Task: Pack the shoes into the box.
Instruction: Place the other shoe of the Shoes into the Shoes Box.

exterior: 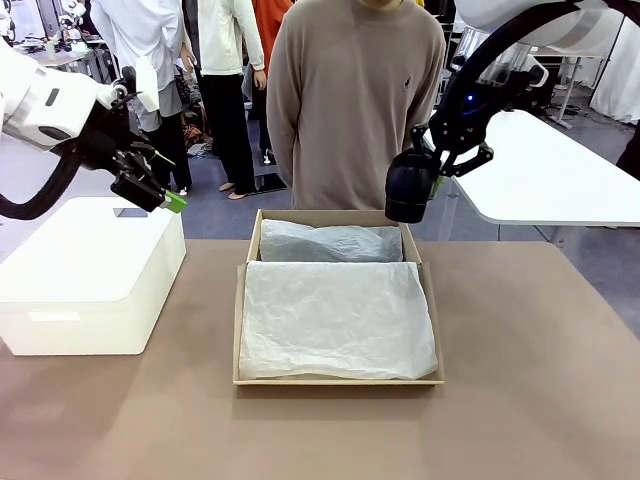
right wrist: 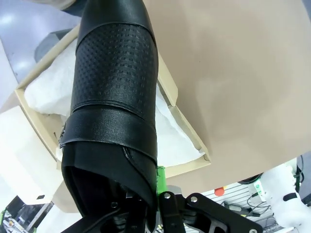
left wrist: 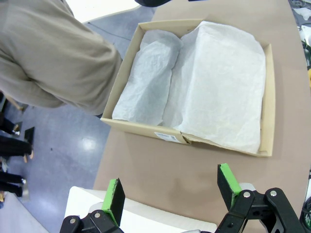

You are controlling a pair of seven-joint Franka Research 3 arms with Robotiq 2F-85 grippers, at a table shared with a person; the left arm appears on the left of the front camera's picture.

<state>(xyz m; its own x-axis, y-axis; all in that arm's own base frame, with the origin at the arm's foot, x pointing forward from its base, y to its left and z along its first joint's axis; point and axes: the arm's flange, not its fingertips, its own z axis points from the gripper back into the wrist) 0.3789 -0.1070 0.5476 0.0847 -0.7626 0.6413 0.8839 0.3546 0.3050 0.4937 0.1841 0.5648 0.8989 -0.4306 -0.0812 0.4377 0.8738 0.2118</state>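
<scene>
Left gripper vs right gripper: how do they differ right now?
1. The left gripper is open and empty; the right gripper is shut on a black shoe.
2. The left gripper hovers at the white bin on the table's left; the right gripper hangs by the far right corner of the box.

Shared: both are raised off the table, and both are black with green pads.

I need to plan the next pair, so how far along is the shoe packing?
Done: the box stands open, lined with white tissue; whether the lump under the far tissue hides a shoe, I cannot tell. In hand: the right gripper is shut on one black shoe, above the box's far right corner. Left: lowering that shoe in. The left gripper hangs open over the white bin.
</scene>
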